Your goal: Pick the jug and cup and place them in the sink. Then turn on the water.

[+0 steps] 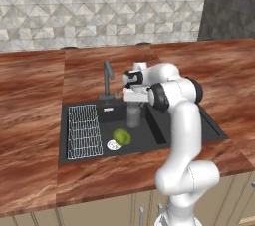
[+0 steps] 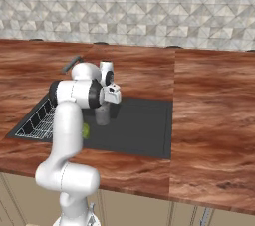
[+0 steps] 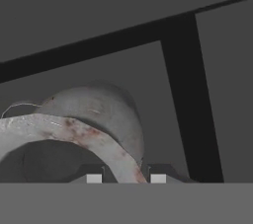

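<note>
The grey metallic jug (image 1: 133, 116) stands upright inside the dark sink (image 1: 194, 120), right of the gooseneck faucet (image 1: 107, 76). My gripper (image 1: 132, 101) comes down on it from above and is shut on its flared rim. In the hand view the worn rim (image 3: 74, 134) passes between my two fingertips (image 3: 94, 178). I cannot tell whether the jug's base rests on the basin floor. The green cup (image 1: 122, 137) lies tipped on the basin floor just in front of the jug, beside the white drain (image 1: 113, 145). From the right, the jug (image 2: 102, 115) and a sliver of the cup (image 2: 85, 130) show past my arm.
A white wire rack (image 1: 84, 131) fills the left part of the basin. No water runs from the faucet. Brown wooden counter (image 1: 30, 120) surrounds the sink, with a tiled wall (image 1: 99, 6) behind. My white arm crosses the basin's right half.
</note>
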